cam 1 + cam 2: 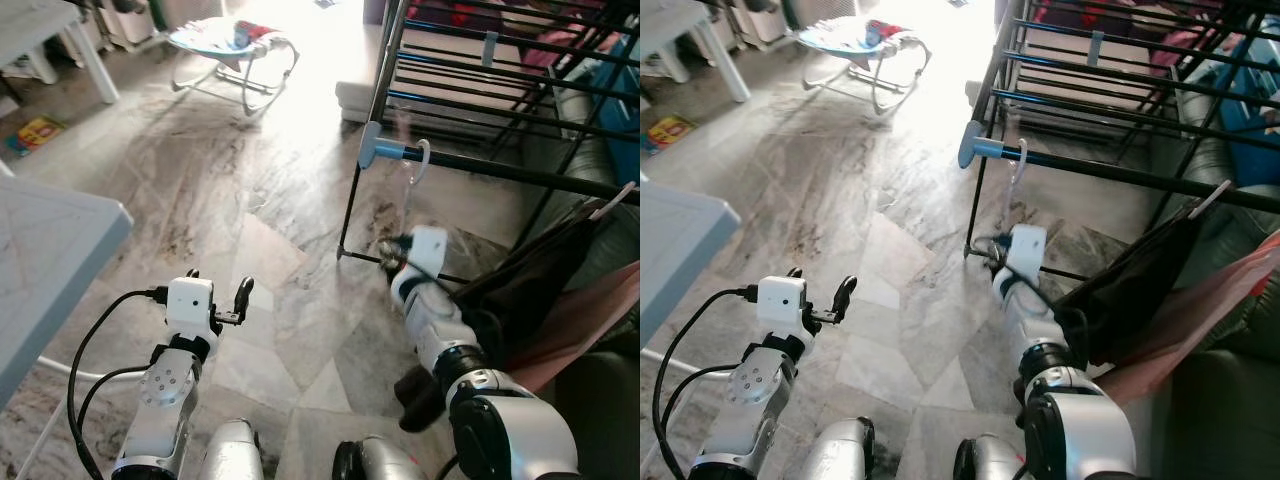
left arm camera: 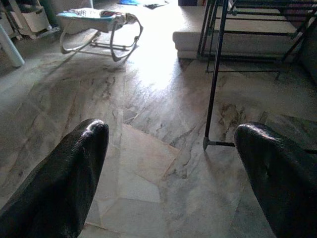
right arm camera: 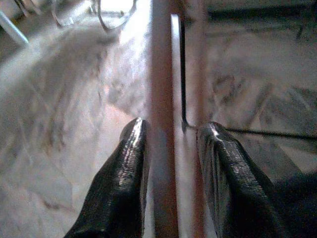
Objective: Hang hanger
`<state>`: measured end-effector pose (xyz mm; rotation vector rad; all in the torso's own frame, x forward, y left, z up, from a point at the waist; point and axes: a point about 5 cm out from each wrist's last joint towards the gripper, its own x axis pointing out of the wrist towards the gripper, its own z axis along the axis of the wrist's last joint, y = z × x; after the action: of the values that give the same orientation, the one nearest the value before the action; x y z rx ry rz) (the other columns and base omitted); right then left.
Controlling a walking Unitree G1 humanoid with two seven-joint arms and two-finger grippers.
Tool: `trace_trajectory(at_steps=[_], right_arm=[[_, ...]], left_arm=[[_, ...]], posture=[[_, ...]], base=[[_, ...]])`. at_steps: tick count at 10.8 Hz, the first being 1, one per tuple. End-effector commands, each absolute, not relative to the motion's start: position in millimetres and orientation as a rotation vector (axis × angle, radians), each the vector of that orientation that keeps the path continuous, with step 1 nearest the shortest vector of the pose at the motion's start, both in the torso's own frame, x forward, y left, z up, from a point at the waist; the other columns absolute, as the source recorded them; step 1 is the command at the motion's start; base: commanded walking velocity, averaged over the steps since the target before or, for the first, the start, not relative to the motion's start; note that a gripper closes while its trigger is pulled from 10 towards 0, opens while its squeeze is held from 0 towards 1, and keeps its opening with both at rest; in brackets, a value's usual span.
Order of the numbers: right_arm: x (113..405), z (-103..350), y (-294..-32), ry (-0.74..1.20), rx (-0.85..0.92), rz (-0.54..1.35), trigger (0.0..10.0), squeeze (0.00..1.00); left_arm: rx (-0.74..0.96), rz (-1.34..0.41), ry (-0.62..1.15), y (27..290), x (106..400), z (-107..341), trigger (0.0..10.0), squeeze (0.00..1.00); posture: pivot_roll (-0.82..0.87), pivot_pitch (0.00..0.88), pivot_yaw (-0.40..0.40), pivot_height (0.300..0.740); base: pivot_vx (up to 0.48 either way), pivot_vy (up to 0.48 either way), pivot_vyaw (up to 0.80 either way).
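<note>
**Hanger held up at the end of the rack rail**

The right gripper (image 3: 171,148) sits at centre right of the head views, raised in front of a black drying rack (image 1: 480,80) that fills the upper right of the frame. Its two black fingers (image 3: 124,168) are closed on the blurred, reddish stem of the hanger (image 3: 161,99), which runs straight up between them in the right wrist view. In the left eye view the pale hook of the hanger (image 1: 420,160) rises above the gripper and curls beside the rack's front rail (image 1: 520,172), just next to the rail's blue end cap (image 1: 375,150); whether the hook rests on the rail or only overlaps it cannot be told. Behind the right forearm, at the lower right of the frame, a dark garment (image 1: 540,280) and a pink one (image 1: 600,300) hang down against a dark sofa (image 1: 600,390).

The left gripper (image 2: 171,148) is at the lower left of the head views, held low over the marble floor (image 1: 250,200). Its fingers (image 2: 74,163) stand wide apart with nothing between them, and the left wrist view looks past them to the floor and a leg of the rack.

A corner of a grey table (image 1: 50,250) shows at the left edge. A baby bouncer (image 1: 235,45) stands at the top centre in bright light, with a white table leg (image 1: 95,60) at the upper left.
</note>
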<state>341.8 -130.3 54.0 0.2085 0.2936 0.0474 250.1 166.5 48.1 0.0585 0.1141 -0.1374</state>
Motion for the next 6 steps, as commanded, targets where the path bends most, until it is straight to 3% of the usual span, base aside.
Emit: trace_trajectory(at_steps=[1, 6], right_arm=[[340.6, 55.4, -131.9, 0.260, 0.202, 0.055, 10.0, 1.00], [308.5, 39.1, -156.4, 0.170, 0.184, 0.110, 10.0, 1.00]], left_arm=[[0.065, -0.136, 0.133, 166.0, 246.6, 44.8, 10.0, 0.00], [0.067, -0.146, 0.154, 159.9, 249.4, 40.3, 10.0, 0.00]], posture=[[0.16, 0.124, -0.038, 0.740], [0.14, 0.112, -0.043, 0.740]], base=[[0.000, 0.000, 0.00], [0.000, 0.000, 0.00]])
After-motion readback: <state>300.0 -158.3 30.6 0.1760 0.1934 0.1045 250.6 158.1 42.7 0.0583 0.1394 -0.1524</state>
